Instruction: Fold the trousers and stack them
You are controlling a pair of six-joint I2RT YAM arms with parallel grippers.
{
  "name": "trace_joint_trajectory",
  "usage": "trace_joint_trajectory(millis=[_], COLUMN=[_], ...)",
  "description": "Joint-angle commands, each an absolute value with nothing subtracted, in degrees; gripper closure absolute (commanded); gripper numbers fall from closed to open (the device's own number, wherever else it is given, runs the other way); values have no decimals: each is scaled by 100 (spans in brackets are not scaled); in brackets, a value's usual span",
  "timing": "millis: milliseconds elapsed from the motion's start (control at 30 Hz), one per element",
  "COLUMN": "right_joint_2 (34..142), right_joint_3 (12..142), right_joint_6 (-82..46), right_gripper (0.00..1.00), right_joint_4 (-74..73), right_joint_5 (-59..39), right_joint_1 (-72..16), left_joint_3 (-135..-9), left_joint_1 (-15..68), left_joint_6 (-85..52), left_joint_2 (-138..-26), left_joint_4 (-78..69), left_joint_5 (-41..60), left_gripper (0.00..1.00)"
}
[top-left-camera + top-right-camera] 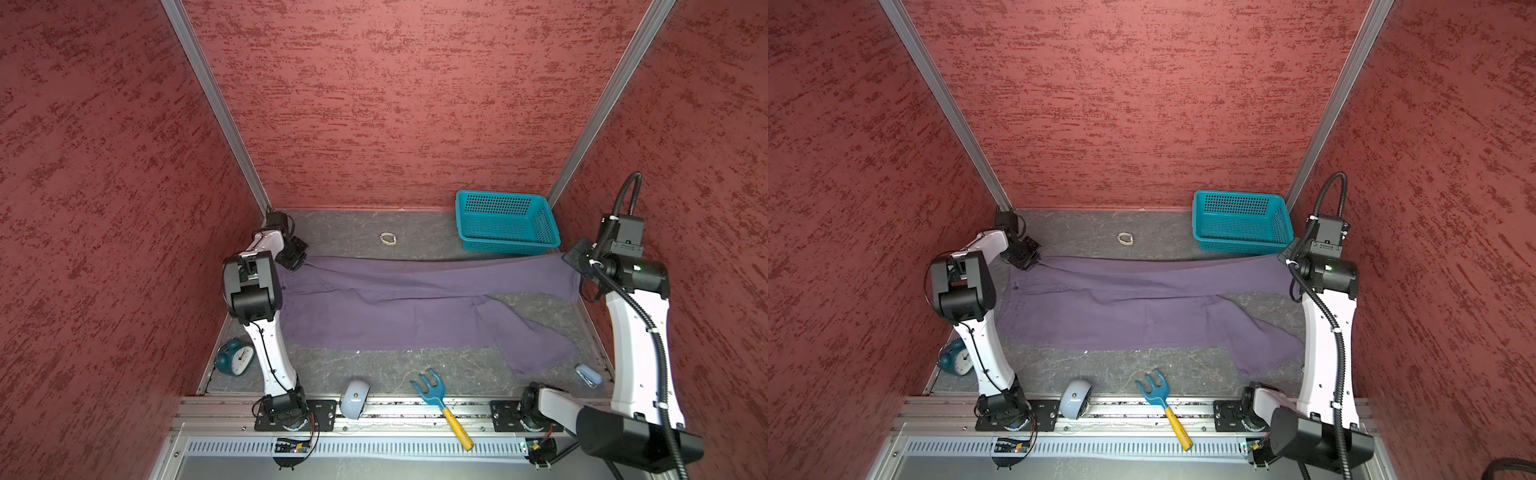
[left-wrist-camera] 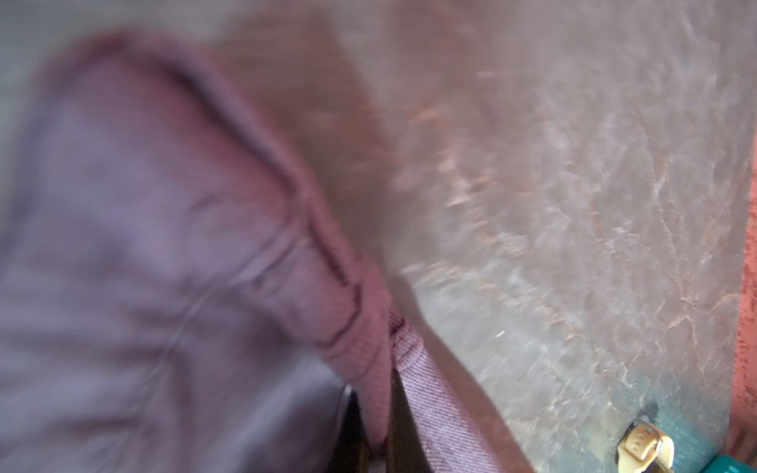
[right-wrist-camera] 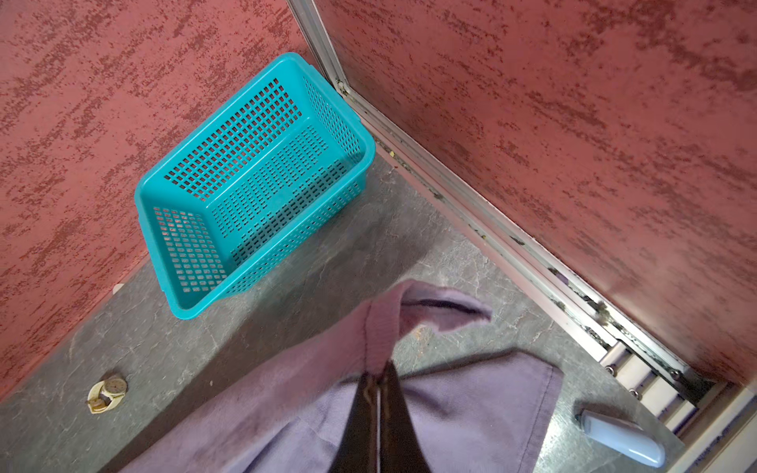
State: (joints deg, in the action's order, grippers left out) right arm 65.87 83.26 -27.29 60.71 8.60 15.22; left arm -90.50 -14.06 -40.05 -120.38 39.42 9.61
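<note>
both top views: two white and black arms, one on each side, with red walls all around.
surface (image 1: 415, 370): grey, with pale lines like stone. It lies under both grippers.
trousers (image 1: 395, 307): purple and soft, pulled long from one gripper to the other. The wide top end is at the left gripper. One leg end is at the right gripper, lifted off the surface. The other leg lies flat, on the near side of the right gripper.
basket (image 1: 507, 246): teal with lots of little holes, just behind the right gripper, by the back wall.
left gripper (image 1: 297, 261): clenched on the top edge of the trousers. The left wrist view is blurry, but the cloth sits pinched in the gripper (image 2: 377, 442).
right gripper (image 1: 571, 257): clenched on the leg end. In the right wrist view the cloth folds over the gripper (image 3: 379, 372).
toy rake (image 1: 432, 392): blue with a yellow handle, well apart from both grippers, at the front.
clock (image 1: 237, 355): dark teal with a white face, well in front of the left gripper.
mouse (image 1: 354, 399): pale and round, beside the rake.
pale blue thing (image 1: 588, 375): small, well in front of the right gripper. I cannot tell what it is.
watch (image 1: 388, 239): tiny, between the grippers, a bit further back.
</note>
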Motion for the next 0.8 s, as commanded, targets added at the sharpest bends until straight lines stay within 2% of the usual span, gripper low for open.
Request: trace_joint_trajectory(millis=[0,233,467,600,767], right_joint_2=[6461,7622,9559,10170,10452], right_joint_3=[8129,7427,8216,8502,8241], right_joint_6=[-2868,-2840,-2825,-2829,-2977], right_gripper=[100,100,100,100,100], right_joint_4=[5969,4809,3949,3520,3091], right_joint_5=[888,685,698,796,806], right_joint_1=[1576,1645,1817,1813,1803], left_joint_3=[-8917,-10096,-11705,-12560,-12893], left_joint_1=[-1866,-1745,-1561,-1444,-1345], left_joint_6=[-4179,-4112,-3979,-3912,-3953], left_joint_2=[-11482,-12056,-13077,-13683,-14050], left_joint_4=[3883,4347,4954,5335,5396], left_joint_5=[604,460,324,266,314], left_gripper=[100,100,100,100,100])
